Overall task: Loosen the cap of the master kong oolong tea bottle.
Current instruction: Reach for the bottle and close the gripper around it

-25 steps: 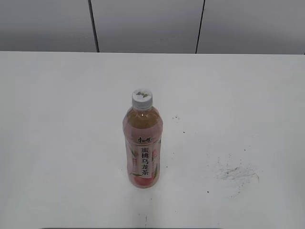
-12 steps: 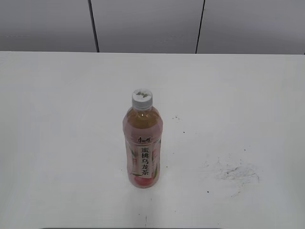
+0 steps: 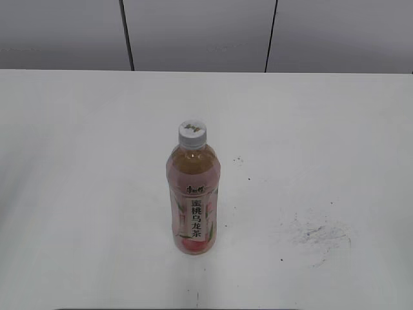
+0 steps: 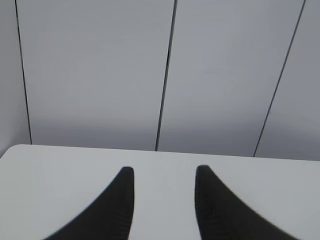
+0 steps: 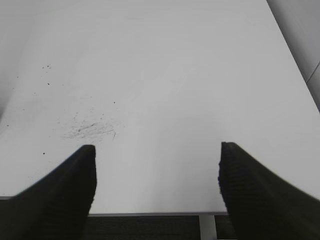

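The master kong oolong tea bottle (image 3: pixel 193 206) stands upright near the middle front of the white table (image 3: pixel 322 129), with amber tea and a pink peach label facing the camera. Its white cap (image 3: pixel 192 132) with a dark logo sits on the neck. No gripper shows in the exterior view. In the left wrist view my left gripper (image 4: pixel 164 170) is open and empty over the table, facing the back wall. In the right wrist view my right gripper (image 5: pixel 156 146) is wide open and empty above the table's near edge. The bottle shows in neither wrist view.
A patch of dark scuff marks (image 3: pixel 319 232) lies on the table right of the bottle, and it also shows in the right wrist view (image 5: pixel 90 127). A grey panelled wall (image 3: pixel 206 32) stands behind the table. The table's front edge (image 5: pixel 150 214) shows under the right gripper.
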Robot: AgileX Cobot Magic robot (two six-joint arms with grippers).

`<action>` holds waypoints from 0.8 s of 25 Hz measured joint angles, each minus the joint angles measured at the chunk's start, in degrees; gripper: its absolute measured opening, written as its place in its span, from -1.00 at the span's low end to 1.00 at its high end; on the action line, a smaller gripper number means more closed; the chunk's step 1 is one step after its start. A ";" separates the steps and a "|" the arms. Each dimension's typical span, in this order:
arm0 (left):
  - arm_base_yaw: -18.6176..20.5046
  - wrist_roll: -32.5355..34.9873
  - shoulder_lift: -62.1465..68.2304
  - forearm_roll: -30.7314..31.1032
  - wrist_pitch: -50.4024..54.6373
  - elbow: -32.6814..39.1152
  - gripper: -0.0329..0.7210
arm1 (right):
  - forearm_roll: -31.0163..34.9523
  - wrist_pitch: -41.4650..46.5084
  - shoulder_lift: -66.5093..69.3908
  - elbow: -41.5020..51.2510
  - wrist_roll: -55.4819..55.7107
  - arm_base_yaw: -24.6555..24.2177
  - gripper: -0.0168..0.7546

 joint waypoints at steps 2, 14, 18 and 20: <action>0.00 0.11 7.52 0.00 -5.36 0.10 -0.23 | -0.30 0.00 0.00 0.00 0.00 0.00 0.53; -4.30 0.11 47.54 4.15 -42.20 0.16 -0.22 | 0.00 0.00 0.00 0.00 0.00 0.00 0.53; -8.50 -3.54 55.76 17.56 -51.01 0.16 -0.21 | -0.30 0.00 0.00 0.00 0.00 0.00 0.53; -9.80 -8.88 57.82 24.69 -53.70 0.16 -0.18 | 0.00 0.00 0.00 0.00 0.00 0.00 0.53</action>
